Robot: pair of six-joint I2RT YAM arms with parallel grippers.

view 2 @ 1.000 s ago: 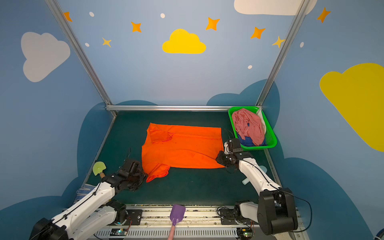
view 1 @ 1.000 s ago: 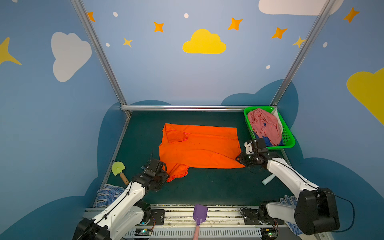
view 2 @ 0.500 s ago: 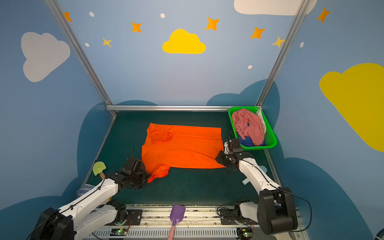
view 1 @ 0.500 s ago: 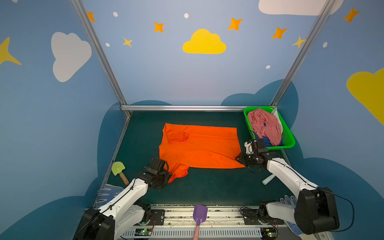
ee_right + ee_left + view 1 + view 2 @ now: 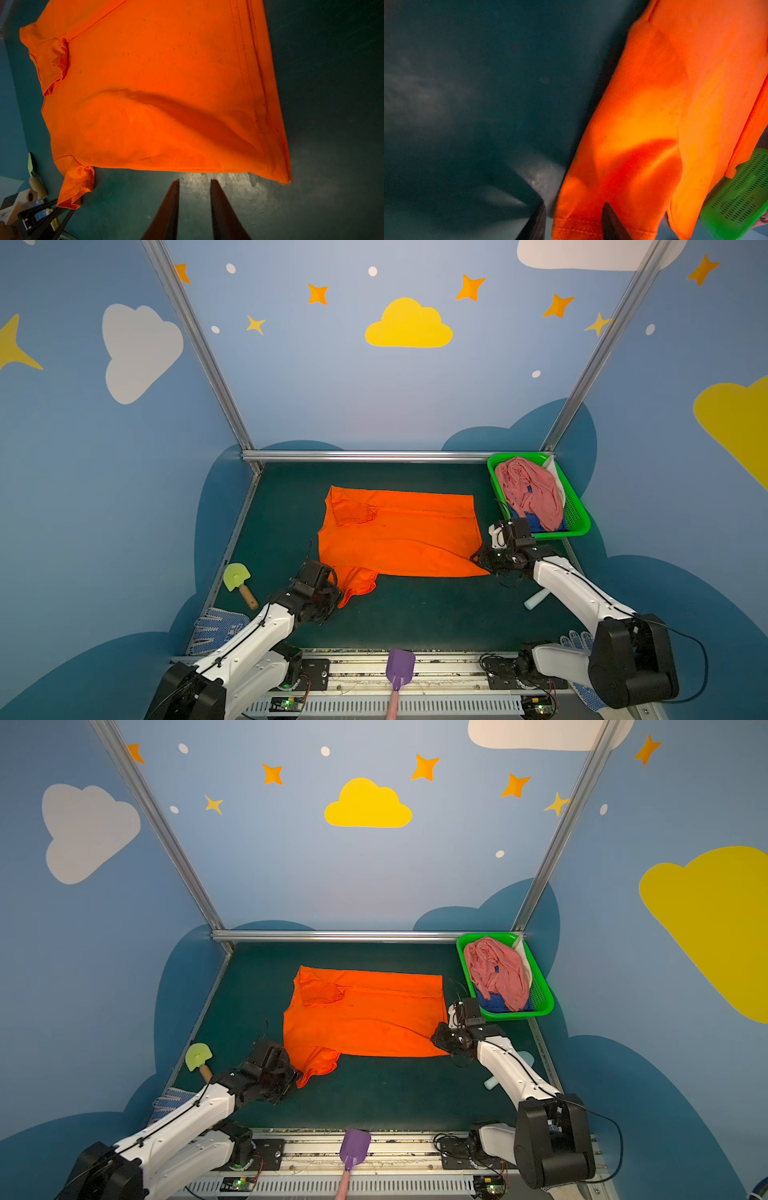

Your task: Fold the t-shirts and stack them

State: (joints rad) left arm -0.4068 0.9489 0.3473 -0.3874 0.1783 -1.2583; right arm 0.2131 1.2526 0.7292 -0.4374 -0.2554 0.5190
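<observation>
Orange t-shirt [image 5: 399, 539]: where does it sit? (Ana)

Spread flat mid-worktop [image 5: 415, 614], one sleeve [image 5: 357, 585] flopped toward the left arm. The pink t-shirt [image 5: 528, 489] and dark blue t-shirt [image 5: 525, 522] are heaped in the green basket [image 5: 579, 524], unfolded. (Ben)

And the pincers? (Ana)

Left pincer [image 5: 574, 207]: released, jaws apart, straddling the sleeve's stitched hem, one finger on bare worktop and one over the cloth. Right pincer [image 5: 195, 182]: also released, with nothing between the jaws but worktop. It sits just short of the shirt's near edge, beside its hem corner [image 5: 284, 179]. (Ben)

What worries you? (Ana)

Three things, as I judge it. The left may nip only the hem's rim, so the sleeve slides out on lifting. The right, clenching where it is, would catch nothing, so one side rises alone and the shirt drags askew. And that ridge [image 5: 187, 116] of slack near the corner could get folded in as a crease. (Ben)
</observation>
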